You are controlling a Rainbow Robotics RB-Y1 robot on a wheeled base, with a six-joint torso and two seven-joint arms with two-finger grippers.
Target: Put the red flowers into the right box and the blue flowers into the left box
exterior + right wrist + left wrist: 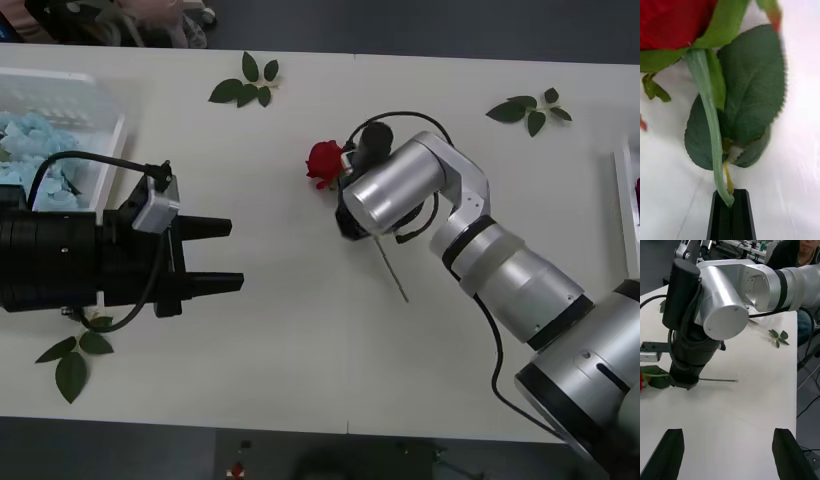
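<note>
1. The right gripper (731, 210) was clamped on the green stem of a red rose (324, 160), its black fingers (720, 219) pressed together around the stem just below the leaves; the bloom lay near the middle of the white table (300, 330), with the bare stem end (392, 275) trailing out behind the wrist
2. The left gripper (212, 256) hung over the table's left side with its fingers apart and nothing between them, just beside the left box (95, 125), where the blue flowers (40, 150) already lay
3. The grip sat on a thin, smooth stem, so I judged that the rose could twist or slip through the fingers during a lift, letting the heavy head droop
4. The long stem could also catch on the rim of the right box (626, 200), at the table's right edge, and leave the flower hanging over the wall
5. Loose leaf sprigs (245, 85) lay scattered on the table near its edges
6. In the left wrist view a seated person showed beyond the table, with desks and cables behind
</note>
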